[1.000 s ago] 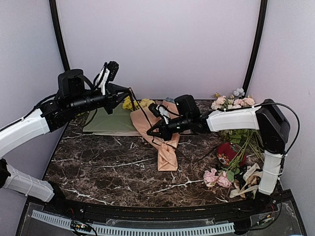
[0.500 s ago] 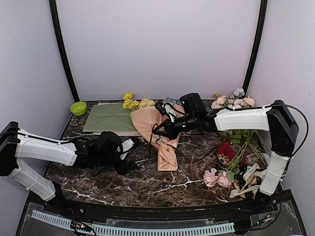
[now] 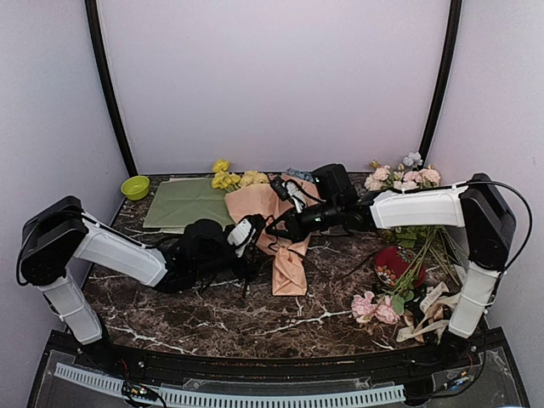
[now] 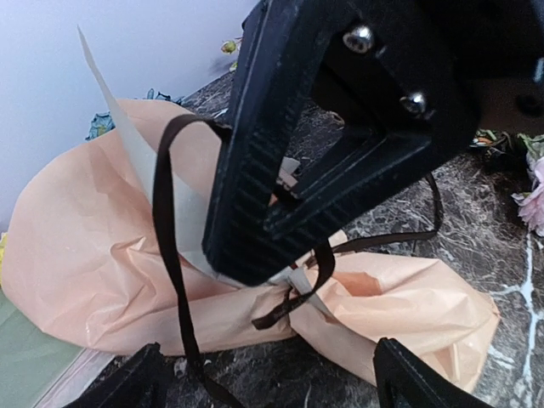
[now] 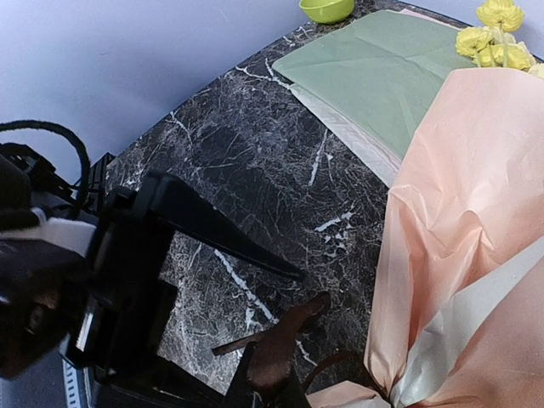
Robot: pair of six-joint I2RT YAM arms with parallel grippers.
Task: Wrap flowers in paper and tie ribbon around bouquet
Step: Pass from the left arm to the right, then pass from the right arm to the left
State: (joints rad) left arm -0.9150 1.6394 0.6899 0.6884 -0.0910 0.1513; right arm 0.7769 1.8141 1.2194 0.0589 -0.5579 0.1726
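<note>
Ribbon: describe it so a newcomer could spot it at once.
On the dark marble table, find the peach-pink paper cone lying mid-table. The ribbon crosses its pinched waist, loose ends looping off. It's thin and dark brown, unlike the wide cream ribbons at the near right corner.

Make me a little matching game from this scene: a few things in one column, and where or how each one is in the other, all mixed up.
Things:
1. ribbon
2. green sheet
3. bowl
4. left gripper

Places or states:
A. in the far left corner of the table
B. open, jaws wide apart
C. looped around the pinched waist of the bouquet
D. lying flat, left of the bouquet

Pairs: 1-C; 2-D; 3-A; 4-B
</note>
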